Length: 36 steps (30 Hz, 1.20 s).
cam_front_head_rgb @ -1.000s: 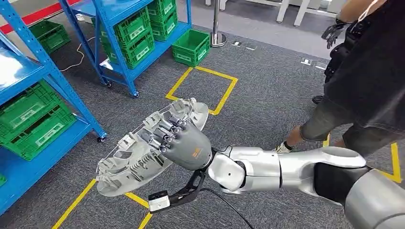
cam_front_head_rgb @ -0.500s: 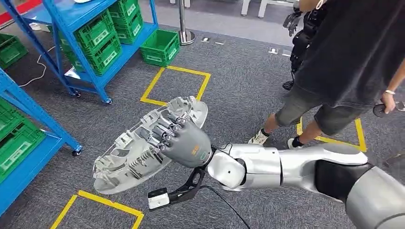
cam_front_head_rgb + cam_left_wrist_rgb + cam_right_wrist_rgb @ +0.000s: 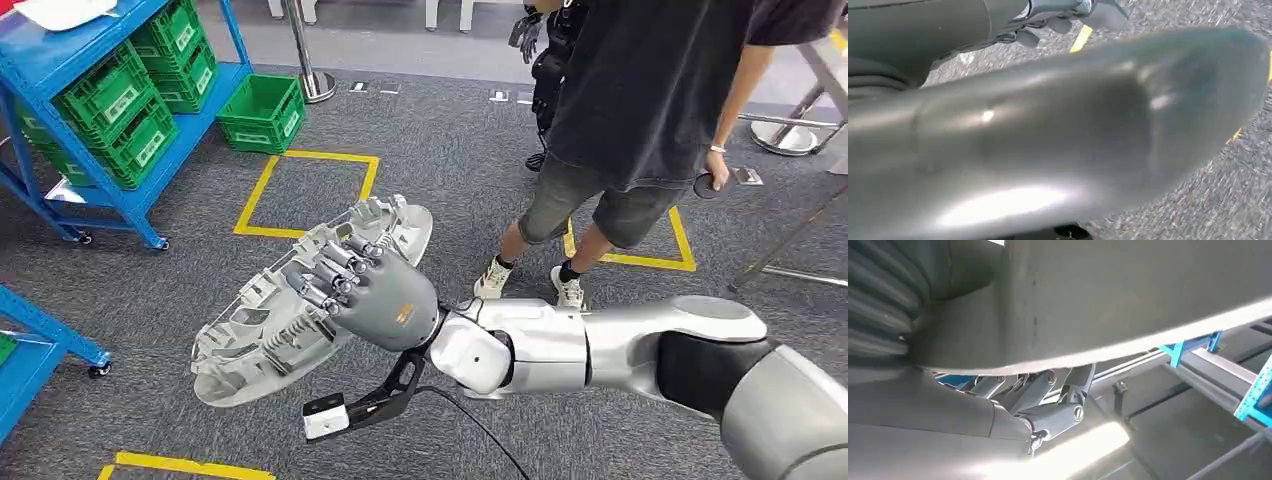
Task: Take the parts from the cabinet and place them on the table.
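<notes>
The right robot hand [image 3: 375, 295] clasps the grey plastic housing part [image 3: 300, 305] from above, its long axis slanting away toward the blue rack [image 3: 95, 95]; a table edge in sight at the upper right.

I see grey carpet [image 3: 440, 150] with yellow tape squares [image 3: 305, 195], blue shelving [image 3: 60, 60] holding green crates [image 3: 110, 100] at ten o'clock.

Indoor artificial light; blurred, glary wrist views
</notes>
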{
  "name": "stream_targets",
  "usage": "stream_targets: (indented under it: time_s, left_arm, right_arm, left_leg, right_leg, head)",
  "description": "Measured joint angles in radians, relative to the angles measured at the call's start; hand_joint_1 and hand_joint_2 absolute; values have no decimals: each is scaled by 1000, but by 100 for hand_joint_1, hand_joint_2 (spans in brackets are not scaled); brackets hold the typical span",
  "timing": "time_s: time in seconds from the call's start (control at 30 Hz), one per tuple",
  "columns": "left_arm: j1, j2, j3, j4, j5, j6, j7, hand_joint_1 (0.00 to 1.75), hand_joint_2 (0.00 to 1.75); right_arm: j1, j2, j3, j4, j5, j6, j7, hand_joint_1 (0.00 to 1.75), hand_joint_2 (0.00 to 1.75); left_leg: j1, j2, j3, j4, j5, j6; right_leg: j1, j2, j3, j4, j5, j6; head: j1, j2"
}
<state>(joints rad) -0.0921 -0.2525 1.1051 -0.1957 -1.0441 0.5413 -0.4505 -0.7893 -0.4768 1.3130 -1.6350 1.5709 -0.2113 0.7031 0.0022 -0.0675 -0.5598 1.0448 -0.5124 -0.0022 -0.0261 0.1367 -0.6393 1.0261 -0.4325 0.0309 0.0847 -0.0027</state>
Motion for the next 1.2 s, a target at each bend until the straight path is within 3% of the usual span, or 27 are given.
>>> stream_targets:
  time_s: [0.03, 0.07, 0.1, 0.13, 0.17, 0.2, 0.23, 0.27, 0.33, 0.37, 0.4, 0.53, 0.57, 0.6, 0.63, 0.7, 0.73, 0.77, 0.83, 0.87, 0.9, 0.93, 1.03, 1.07, 1.1, 1.13, 1.2]
  left_arm:
    - [0, -2, 1, 0, 3, 0, 0, 0, 0]
    - [0, -5, 2, 0, 2, 0, 0, 0, 0]
    - [-2, -4, 2, -1, 1, 0, 0, 0, 0]
    - [-2, -5, 2, -1, -1, 0, 1, 0, 0]
    - [0, -5, 2, -1, -1, 0, 5, 0, 0]
    - [2, -5, 3, -1, -1, 1, 9, 0, 0]
    - [3, -4, 3, -1, -1, 2, 10, 0, 0]
    - [3, -4, 3, -1, -1, 3, 13, 0, 0]
    - [1, -5, 4, -1, 0, 4, 18, 0, 0]
    - [0, -5, 5, -1, 0, 5, 18, 0, 0]
    - [0, -5, 5, -1, 2, 5, 19, 0, 0]
    - [-2, -5, 7, -1, 6, 5, 21, 0, 0]
    - [-2, -4, 7, -1, 6, 5, 19, 0, 0]
    - [-3, -3, 7, -1, 9, 5, 16, 0, 0]
    - [-2, -3, 8, -1, 11, 5, 15, 0, 0]
    - [-1, -3, 15, -1, 18, 5, 10, 0, 0]
    - [1, -3, 17, 0, 21, 4, 7, 0, 0]
    - [2, -3, 18, 0, 24, 4, 6, 0, 0]
    - [2, -3, 23, 0, 26, 4, 0, 0, 0]
    - [2, -3, 24, 0, 26, 4, -2, 0, 0]
    - [1, -2, 25, 0, 28, 4, -3, 0, 0]
    - [1, -2, 28, 0, 31, 5, -4, 0, 0]
    - [1, -2, 32, 0, 37, 5, -2, 0, 0]
    - [1, -4, 32, 0, 37, 6, -2, 0, 0]
    - [-1, -4, 32, 0, 37, 6, -2, 0, 0]
    - [0, -4, 32, 0, 37, 6, -2, 0, 0]
    - [3, -4, 33, 0, 37, 7, 6, 0, 0]
  right_arm:
    - [0, -1, 0, 0, 0, 0, 0, 175, 175]
    - [3, -4, -1, 0, 0, 0, 0, 175, 175]
    - [0, -4, -1, -1, 0, -2, -1, 175, 175]
    - [0, -4, -1, -1, -1, -1, 0, 175, 175]
    - [2, -3, 0, -1, 0, -1, 0, 175, 175]
    - [5, -3, 0, -1, 1, -1, 0, 175, 175]
    - [6, -3, 0, -1, 1, -1, 0, 175, 175]
    - [8, -3, 0, -1, 0, -1, 0, 175, 175]
    - [10, -3, 1, -1, 0, -2, 0, 175, 175]
    - [9, -3, 1, -1, 0, -5, 0, 175, 175]
    - [9, -3, 1, -1, 0, -7, 0, 175, 175]
    - [7, 0, 6, 1, 0, -16, 0, 175, 175]
    - [7, 1, 7, 1, 0, -21, -1, 175, 175]
    - [4, 3, 8, 2, 0, -27, 0, 175, 175]
    - [3, 7, 9, 5, 0, -29, 0, 175, 175]
    - [3, 15, 13, 7, 0, -32, 0, 175, 175]
    - [3, 17, 18, 9, 0, -34, 0, 175, 175]
    - [3, 19, 22, 12, 0, -35, 0, 175, 175]
    - [3, 20, 26, 15, 0, -37, 0, 175, 175]
    - [3, 21, 27, 17, 0, -40, 0, 175, 175]
    - [2, 23, 27, 19, 0, -43, 0, 175, 175]
    - [-1, 25, 29, 21, 0, -45, 0, 175, 175]
    - [0, 30, 33, 27, 0, -50, 0, 175, 175]
    - [1, 29, 35, 30, 0, -51, 0, 175, 175]
    - [0, 29, 36, 31, 0, -53, 0, 175, 175]
    - [-1, 30, 37, 32, -1, -53, 0, 175, 175]
    - [1, 35, 42, 37, 0, -58, 0, 175, 175]
  left_leg:
    - [5, 13, 2, -7, 7, 10]
    - [11, 33, 5, -18, 14, 17]
    - [10, 40, 6, -23, 18, 25]
    - [8, 55, 4, -23, 18, 26]
    - [5, 68, 3, -21, 17, 27]
    - [4, 83, 1, -18, 16, 29]
    - [3, 98, 0, -16, 15, 30]
    - [2, 111, -1, -15, 14, 31]
    - [2, 136, 0, -12, 10, 27]
    - [1, 146, 1, -9, 7, 23]
    - [-6, 154, 1, -6, 3, 18]
    - [-11, 190, 10, -12, 1, -2]
    - [-7, 181, 4, -8, -8, -11]
    - [-3, 131, -1, 14, -27, -18]
    - [-1, 96, -23, 69, -62, -21]
    - [0, 73, -99, 230, -136, -24]
    - [0, 72, -127, 287, -148, -24]
    - [0, 72, -129, 288, -134, -23]
    - [2, 66, -77, 176, -57, -19]
    - [4, 46, -30, 80, -11, -17]
    - [9, -11, 1, 7, -3, -12]
    - [7, -16, 3, -4, -7, -12]
    - [-4, 16, 6, -2, -1, 8]
    - [6, 31, 8, -14, 10, 19]
    - [6, 43, 9, -17, 14, 25]
    - [5, 53, 6, -17, 15, 29]
    - [0, 79, 4, -16, 14, 31]
  right_leg:
    - [1, 14, -2, -5, 6, 9]
    - [-1, -5, -6, 5, 0, 9]
    - [9, -65, -22, 36, -25, 12]
    - [11, -100, -55, 105, -66, 15]
    - [11, -117, -92, 189, -106, 18]
    - [10, -124, -125, 261, -132, 19]
    - [10, -127, -142, 302, -139, 20]
    - [10, -129, -135, 292, -124, 19]
    - [10, -141, -52, 145, -53, 15]
    - [12, -172, 6, 48, -21, 12]
    - [20, -220, 21, 8, -32, 1]
    - [22, -174, 15, 5, -16, -17]
    - [12, -165, 19, -3, -10, -25]
    - [11, -157, 18, -4, -8, -28]
    - [10, -150, 16, -4, -6, -34]
    - [11, -126, 11, -3, -4, -38]
    - [11, -112, 9, -3, -3, -38]
    - [11, -101, 8, -2, -2, -37]
    - [10, -75, 7, 0, 0, -33]
    - [9, -63, 7, 3, 2, -30]
    - [7, -54, 4, 4, 4, -26]
    - [10, -38, -3, 8, 6, -18]
    - [4, -11, -9, -7, 21, 7]
    - [3, -9, -12, -5, 23, 11]
    - [7, -57, -21, 13, 6, 10]
    - [11, -96, -46, 68, -32, 13]
    - [11, -122, -114, 223, -107, 19]
  head:
    - [1, 0]
    - [0, 0]
    - [9, 0]
    - [16, 0]
    - [15, 0]
    - [16, 0]
    - [16, 0]
    - [15, 0]
    - [16, 0]
    - [16, 0]
    - [16, 0]
    - [15, 0]
    - [15, 0]
    - [12, 0]
    - [10, 0]
    - [10, 0]
    - [10, 0]
    - [10, 0]
    - [10, 0]
    - [9, 0]
    - [10, 0]
    - [10, 0]
    - [9, 0]
    - [9, 0]
    - [12, 0]
    - [16, 0]
    - [15, 0]
